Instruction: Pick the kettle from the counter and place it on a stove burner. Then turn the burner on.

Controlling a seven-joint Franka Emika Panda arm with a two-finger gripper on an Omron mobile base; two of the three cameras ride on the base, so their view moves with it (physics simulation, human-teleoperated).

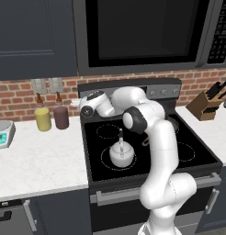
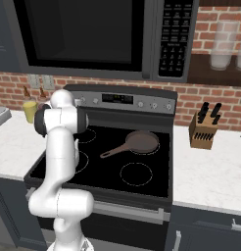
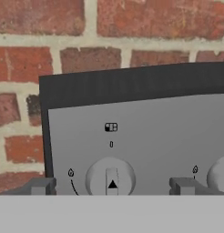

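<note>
Kettle placed, knob being lined up

The kettle (image 1: 121, 154) is sitting upright on the front-left burner (image 1: 105, 158) of the cooktop, off the desk (image 1: 36, 160), so placing is judged done. The knob (image 3: 110, 177) is being framed between the wide-open tips of the empty tool (image 3: 113, 185); turning is still left.

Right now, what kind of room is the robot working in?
A home kitchen, rendered rather than real: a black glass cooktop with a kettle and skillet on it, a microwave above, and a knife block against the brick wall.
</note>
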